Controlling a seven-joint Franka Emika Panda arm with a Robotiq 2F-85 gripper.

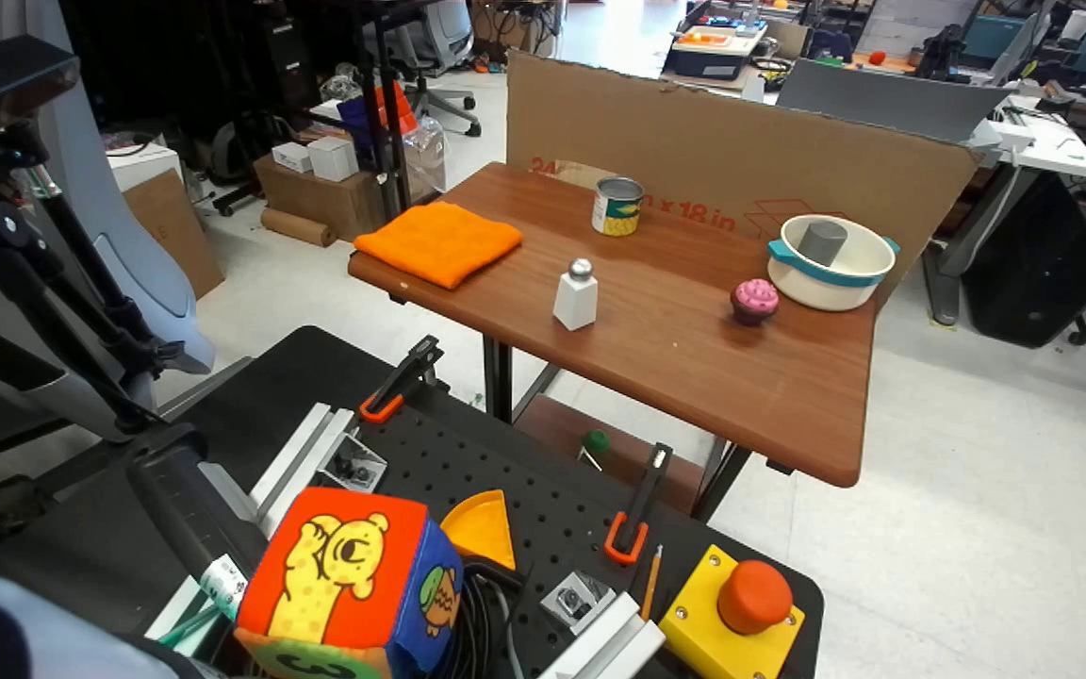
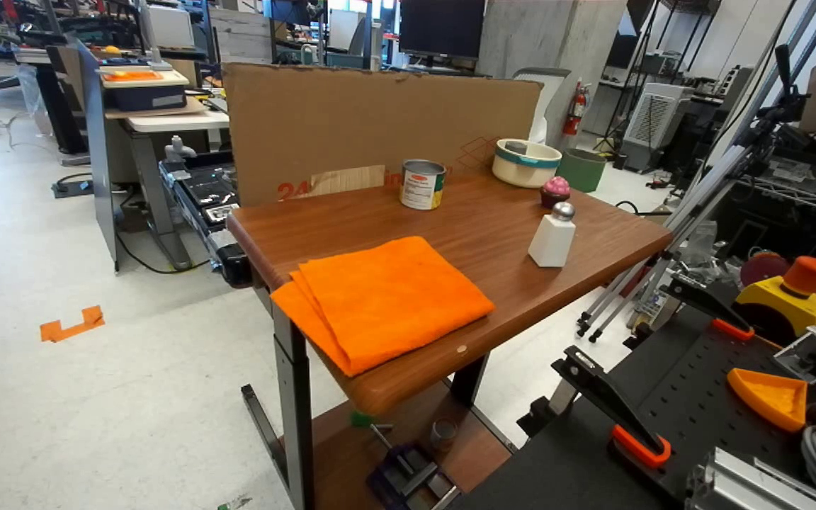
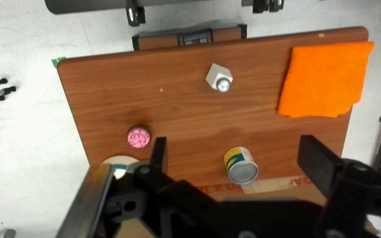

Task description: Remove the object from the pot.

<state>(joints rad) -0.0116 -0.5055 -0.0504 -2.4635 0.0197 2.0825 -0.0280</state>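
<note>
Brown table (image 1: 666, 292), cardboard (image 1: 741, 141) upright along one long edge. At the corner by it, near the short edge, the pot (image 1: 826, 292). Inside, the grey cylinder (image 1: 822, 242), off-centre toward the tin (image 1: 617, 206); whether it leans or touches the wall, cannot tell. Above the table, gripper (image 3: 233, 142) with fingers (image 3: 319, 162) spread wide, nothing held; in the wrist view it hides much of the pot.

Handling, a guess: cylinder light and stiff, not fragile, perhaps slick; could roll if pinched off-centre. Hold across its sides near the top, which looks about level with the pot's rim. Finger room on the tin side may be tight.

Lift straight up to clear the rim. Cardboard limits one side, table edge another; cupcake (image 1: 754, 300) just beside the pot. Setting-down room, I judge: mid-table, toward the shaker (image 1: 576, 300).
</note>
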